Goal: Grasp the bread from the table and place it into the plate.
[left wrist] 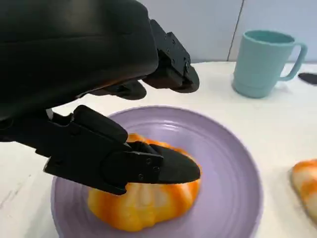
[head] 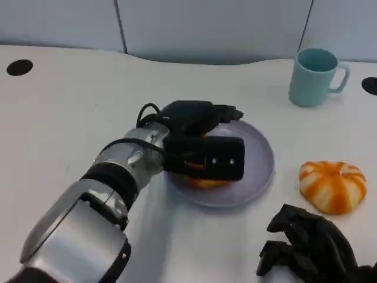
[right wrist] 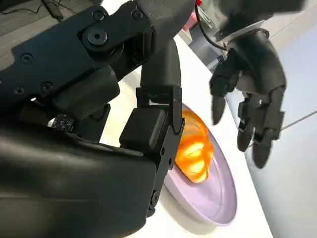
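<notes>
An orange-and-white striped bread [head: 203, 181] lies in the lilac plate [head: 259, 159] at mid-table. My left hand [head: 200, 138] hovers over the plate's far-left part, fingers spread apart and holding nothing. In the left wrist view a black finger [left wrist: 163, 168] lies close over the top of the bread [left wrist: 148, 203], which rests on the plate [left wrist: 233, 163]. The right wrist view shows the left hand [right wrist: 247, 89] above the bread [right wrist: 195, 148] with its fingers stretched out, apart from it. My right hand [head: 312, 247] hovers over the table's near right, holding nothing.
A second striped bread [head: 333, 186] lies on the table right of the plate, just ahead of my right hand. A teal mug [head: 315, 76] stands at the back right. Dark round holes [head: 19, 66] mark the table's far corners.
</notes>
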You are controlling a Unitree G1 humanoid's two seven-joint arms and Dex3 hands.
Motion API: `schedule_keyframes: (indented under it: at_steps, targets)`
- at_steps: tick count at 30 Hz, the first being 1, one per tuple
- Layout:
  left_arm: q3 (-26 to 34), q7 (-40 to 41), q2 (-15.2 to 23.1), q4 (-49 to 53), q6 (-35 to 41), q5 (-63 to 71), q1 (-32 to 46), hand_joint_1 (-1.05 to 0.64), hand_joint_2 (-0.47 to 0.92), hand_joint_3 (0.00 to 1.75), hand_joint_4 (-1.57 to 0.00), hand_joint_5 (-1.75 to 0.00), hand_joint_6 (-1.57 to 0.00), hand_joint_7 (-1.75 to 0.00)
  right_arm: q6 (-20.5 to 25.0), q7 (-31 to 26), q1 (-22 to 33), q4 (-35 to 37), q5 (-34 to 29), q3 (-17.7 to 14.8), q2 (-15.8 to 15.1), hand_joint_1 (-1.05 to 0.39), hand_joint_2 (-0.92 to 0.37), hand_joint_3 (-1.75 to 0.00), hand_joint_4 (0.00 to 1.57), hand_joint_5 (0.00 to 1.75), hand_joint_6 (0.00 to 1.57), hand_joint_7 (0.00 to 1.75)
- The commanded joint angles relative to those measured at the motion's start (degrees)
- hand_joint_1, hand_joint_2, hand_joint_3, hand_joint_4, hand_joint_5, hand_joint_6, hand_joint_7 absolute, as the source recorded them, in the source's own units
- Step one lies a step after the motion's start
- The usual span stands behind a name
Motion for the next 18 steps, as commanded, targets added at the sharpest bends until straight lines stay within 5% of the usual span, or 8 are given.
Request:
schedule_keyframes:
  at_steps: [1, 8, 13, 18]
  targets:
    - [6.3, -6.8, 2.3, -1.8, -4.0, -7.4, 1.4, -0.79, 0.92, 0.42, -0.19, -0.14, -0.29, 0.00, -0.5, -0.3, -0.8, 0.7, 0.0, -0.8, -0.7, -0.85, -0.73, 0.00, 1.43, 0.84, 1.21, 0.83]
    - [16.6, -19.4, 4.9, -6.0, -8.5, -20.5, 6.4, -0.76, 0.92, 0.40, -0.24, -0.19, -0.32, -0.02, 0.0, 0.0, -1.8, 1.7, 0.4, -1.4, -0.9, -0.86, -0.72, 0.00, 1.43, 0.84, 1.23, 0.83]
    - [21.9, -26.4, 6.2, -11.5, -9.2, -28.3, 12.0, -0.51, 0.92, 0.21, -0.26, -0.39, -0.42, -0.04, 0.4, 0.2, -2.4, 2.3, 0.6, -1.9, -1.0, -0.86, -0.71, 0.00, 1.43, 0.84, 1.25, 0.81]
    - [26.0, -28.5, 5.6, -18.6, -8.6, -34.6, 19.1, -0.45, 0.92, 0.21, -0.37, -0.53, -0.52, -0.07, -0.3, 0.8, -2.5, 2.6, 0.3, -2.1, -1.3, -0.86, -0.72, 0.00, 1.42, 0.84, 1.27, 0.80]
